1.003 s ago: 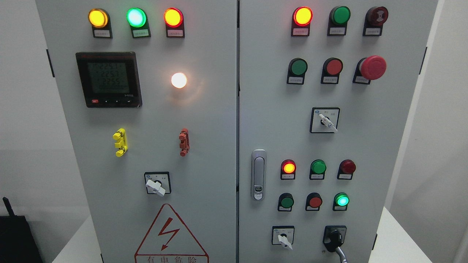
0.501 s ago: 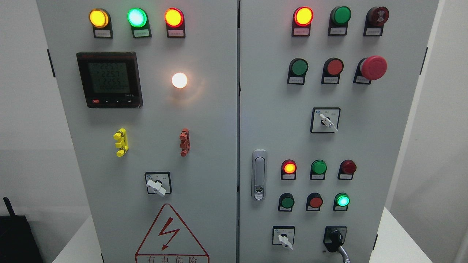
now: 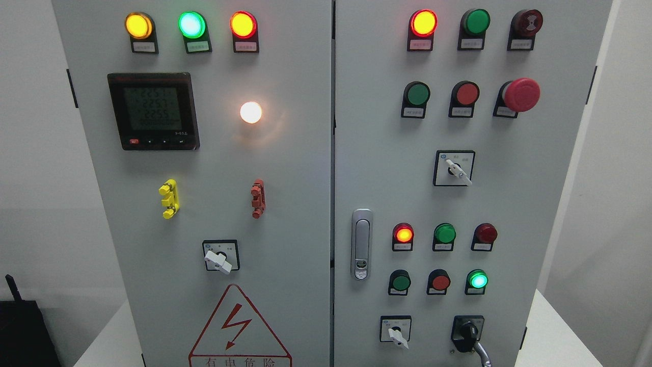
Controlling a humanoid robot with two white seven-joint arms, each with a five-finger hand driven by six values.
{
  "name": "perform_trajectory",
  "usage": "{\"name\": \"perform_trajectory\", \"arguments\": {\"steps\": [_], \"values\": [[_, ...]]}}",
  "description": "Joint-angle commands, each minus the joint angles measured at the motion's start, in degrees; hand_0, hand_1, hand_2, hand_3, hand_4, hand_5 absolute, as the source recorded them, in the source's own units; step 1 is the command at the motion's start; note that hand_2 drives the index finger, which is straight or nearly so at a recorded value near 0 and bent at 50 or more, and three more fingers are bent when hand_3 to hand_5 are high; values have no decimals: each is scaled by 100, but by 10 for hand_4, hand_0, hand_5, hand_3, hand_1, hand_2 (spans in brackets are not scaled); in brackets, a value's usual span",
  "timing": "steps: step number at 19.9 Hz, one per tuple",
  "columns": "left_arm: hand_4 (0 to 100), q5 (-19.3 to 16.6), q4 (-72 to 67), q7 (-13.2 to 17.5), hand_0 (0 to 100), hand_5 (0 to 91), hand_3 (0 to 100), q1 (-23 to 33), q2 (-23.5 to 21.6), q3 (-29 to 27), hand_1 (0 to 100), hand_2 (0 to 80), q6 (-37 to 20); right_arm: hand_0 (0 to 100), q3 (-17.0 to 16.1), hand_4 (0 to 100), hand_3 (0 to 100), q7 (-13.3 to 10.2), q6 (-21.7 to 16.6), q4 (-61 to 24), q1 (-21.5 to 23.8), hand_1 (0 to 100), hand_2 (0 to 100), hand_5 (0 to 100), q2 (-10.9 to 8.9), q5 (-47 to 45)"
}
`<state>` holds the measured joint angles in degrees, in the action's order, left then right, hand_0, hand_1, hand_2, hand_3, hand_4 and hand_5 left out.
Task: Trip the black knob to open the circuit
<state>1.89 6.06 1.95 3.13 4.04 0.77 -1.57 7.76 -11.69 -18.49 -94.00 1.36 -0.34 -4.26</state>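
The black knob (image 3: 467, 333) sits on a black square plate at the lower right of the right cabinet door (image 3: 377, 168). Its handle stands nearly upright. A thin grey curved part (image 3: 483, 353), seemingly of my right hand, shows at the bottom edge just below and to the right of the knob, close to the knob's lower edge. The rest of that hand is out of frame. My left hand is not in view.
A white-handled selector (image 3: 396, 334) sits left of the knob, with green (image 3: 478, 280), red (image 3: 439, 281) and lit green buttons above. A metal door latch (image 3: 361, 243) is on the door's left edge. A red mushroom button (image 3: 520, 94) juts out at the upper right.
The knob's handle has not visibly turned. The grey part has slid down and to the right, away from the knob.
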Motion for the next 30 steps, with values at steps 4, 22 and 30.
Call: {"name": "perform_trajectory", "arguments": {"steps": [4,22,30], "values": [[0,14,1,-1,120,0,0,-14,9,-7,389,0,-10,1000,-38,989,1000,105,-102,-136,-30,1000,0,873,-28,4],[0,14,1,-1,120,0,0,-14,9,-7,389,0,-10,1000,-187,985,1000,-44,-119,-180,93,1000,0,874,-72,-5],[0,14,1,-1,120,0,0,-14,9,-7,389,0,-10,1000,-126,962,1000,-176,-84,-575,567,959,0,868,-10,-5]]}}
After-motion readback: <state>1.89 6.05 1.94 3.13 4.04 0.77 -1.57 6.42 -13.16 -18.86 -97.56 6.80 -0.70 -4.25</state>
